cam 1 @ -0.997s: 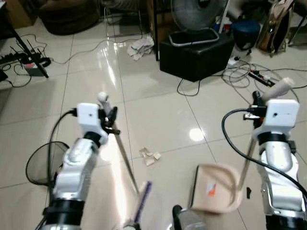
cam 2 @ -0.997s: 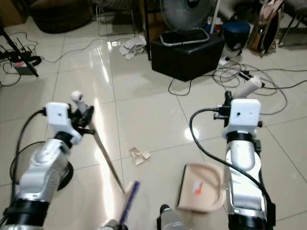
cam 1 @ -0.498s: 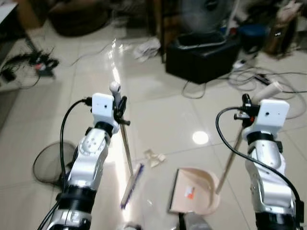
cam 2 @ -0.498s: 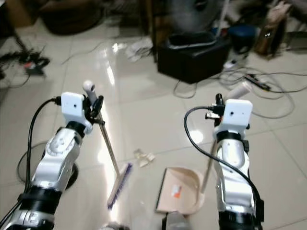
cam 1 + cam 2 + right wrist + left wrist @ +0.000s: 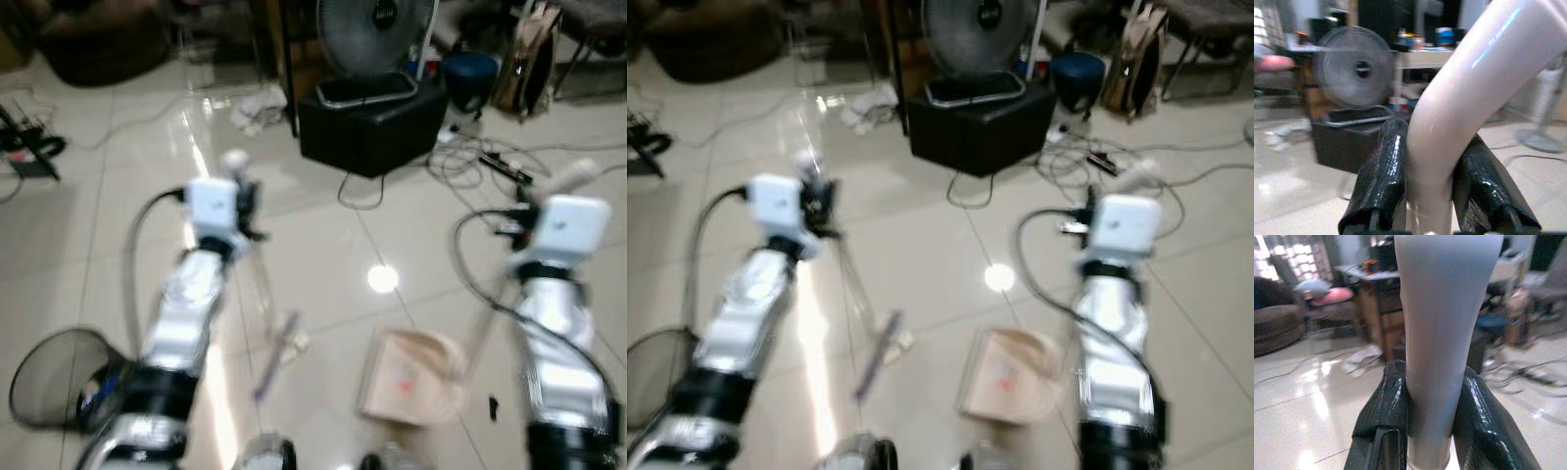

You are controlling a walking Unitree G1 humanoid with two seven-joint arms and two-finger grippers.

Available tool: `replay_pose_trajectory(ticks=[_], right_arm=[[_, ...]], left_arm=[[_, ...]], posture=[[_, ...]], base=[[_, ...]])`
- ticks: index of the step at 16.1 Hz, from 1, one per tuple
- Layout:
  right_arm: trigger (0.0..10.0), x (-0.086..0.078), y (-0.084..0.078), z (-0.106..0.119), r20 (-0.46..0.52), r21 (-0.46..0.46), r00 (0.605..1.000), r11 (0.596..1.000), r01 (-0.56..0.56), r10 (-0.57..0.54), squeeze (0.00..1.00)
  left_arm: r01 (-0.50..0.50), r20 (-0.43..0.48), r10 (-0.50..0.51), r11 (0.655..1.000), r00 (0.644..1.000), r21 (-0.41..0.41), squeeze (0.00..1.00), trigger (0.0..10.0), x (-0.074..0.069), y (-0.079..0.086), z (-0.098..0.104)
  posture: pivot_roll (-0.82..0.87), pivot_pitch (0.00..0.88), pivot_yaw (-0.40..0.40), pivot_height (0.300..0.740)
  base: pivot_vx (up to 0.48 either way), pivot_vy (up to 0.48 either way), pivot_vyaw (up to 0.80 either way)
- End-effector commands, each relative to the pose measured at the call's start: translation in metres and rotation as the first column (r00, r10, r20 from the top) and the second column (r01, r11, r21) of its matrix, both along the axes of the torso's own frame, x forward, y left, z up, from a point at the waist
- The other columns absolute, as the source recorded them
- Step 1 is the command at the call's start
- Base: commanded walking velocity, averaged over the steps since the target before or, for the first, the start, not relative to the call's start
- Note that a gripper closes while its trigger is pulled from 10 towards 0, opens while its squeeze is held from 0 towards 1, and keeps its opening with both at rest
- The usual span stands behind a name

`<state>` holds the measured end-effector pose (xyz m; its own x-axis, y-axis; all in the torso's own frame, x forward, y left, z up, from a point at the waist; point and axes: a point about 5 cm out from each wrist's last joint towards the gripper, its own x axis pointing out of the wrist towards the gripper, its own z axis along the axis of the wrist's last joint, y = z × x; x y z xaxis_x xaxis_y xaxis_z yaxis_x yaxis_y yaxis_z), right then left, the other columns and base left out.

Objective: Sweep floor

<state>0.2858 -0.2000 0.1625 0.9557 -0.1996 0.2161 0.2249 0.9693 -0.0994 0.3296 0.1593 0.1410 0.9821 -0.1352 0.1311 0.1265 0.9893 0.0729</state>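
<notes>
The left gripper (image 5: 1430, 421) clamps the long grey-handled broom (image 5: 269, 343), its head beside crumpled paper scraps (image 5: 295, 340) on the glossy tiled floor (image 5: 323, 245); the right gripper (image 5: 1432, 181) grips the beige plastic dustpan (image 5: 411, 376) nearby.

Thin broom (image 5: 263, 323) with a pale grey handle, leaning, purple bristles down on the floor by small scraps (image 5: 294, 339). Beige dustpan (image 5: 409, 377) flat on the tiles just right of them, long handle up.
</notes>
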Motion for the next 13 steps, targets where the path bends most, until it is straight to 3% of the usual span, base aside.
replay_pose_trajectory(ticks=[1, 2, 8, 13], right_arm=[[10.0, 0.0, -0.0004, 0.0083, 0.04, -0.044, 0.999, 0.999, -0.008, 0.01, 0.0], [10.0, 0.0006, 0.0004, 0.0088, 0.041, -0.053, 0.999, 0.998, -0.016, 0.018, 0.0], [10.0, 0.0032, 0.0054, 0.0116, 0.052, -0.089, 0.998, 0.995, -0.041, 0.046, 0.0], [10.0, 0.0027, 0.0063, 0.0103, 0.065, -0.05, 0.996, 0.997, -0.059, 0.062, 0.0]], left_arm=[[-0.013, 0.058, 0.012, 1.0, 0.998, 0.017, 0.0, 10.0, 0.0023, 0.0001, 0.0114], [-0.01, 0.059, 0.009, 1.0, 0.998, 0.019, 0.0, 10.0, 0.0025, 0.0002, 0.0115], [-0.013, 0.08, 0.012, 1.0, 0.997, 0.017, 0.0, 10.0, 0.0037, 0.0006, 0.0152], [-0.006, 0.084, 0.003, 0.999, 0.996, 0.036, 0.0, 10.0, 0.0037, 0.0001, 0.0146]], posture=[[-0.04, 0.105, 0.079, 0.74], [-0.04, 0.107, 0.079, 0.74], [-0.04, 0.109, 0.081, 0.74], [-0.04, 0.11, 0.078, 0.74]], base=[[0.39, 0.0, 0.0], [0.398, 0.0, 0.0], [0.398, 0.0, 0.8], [0.4, 0.0, 0.0]])
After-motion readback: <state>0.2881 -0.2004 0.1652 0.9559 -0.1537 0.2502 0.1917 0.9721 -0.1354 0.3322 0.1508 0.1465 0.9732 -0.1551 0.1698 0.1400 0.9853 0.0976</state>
